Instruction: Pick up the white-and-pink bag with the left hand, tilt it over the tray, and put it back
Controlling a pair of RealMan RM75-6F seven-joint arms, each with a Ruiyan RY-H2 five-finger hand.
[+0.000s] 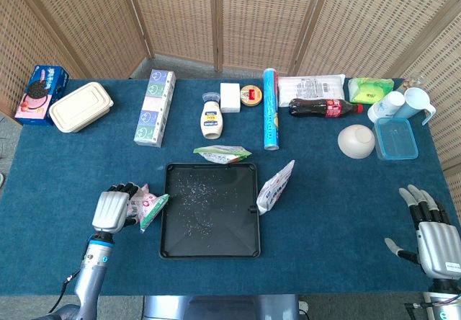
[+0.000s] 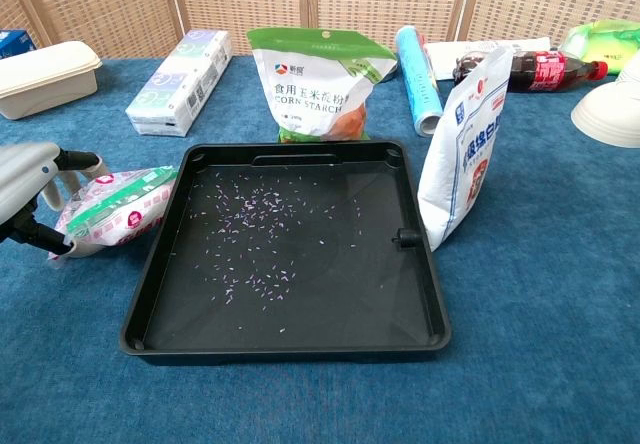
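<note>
The white-and-pink bag lies on the blue cloth against the left rim of the black tray. My left hand grips the bag's left end, fingers curled around its far side and thumb at its near side. The bag has rolled onto its edge, green stripe facing up. Small pale grains are scattered across the tray floor. My right hand rests open at the table's front right, fingers spread, and does not show in the chest view.
A corn starch bag stands behind the tray, and a white-and-blue bag leans at its right rim. Further back are a tissue box, lunch box, mayonnaise bottle, blue roll, cola bottle and bowl.
</note>
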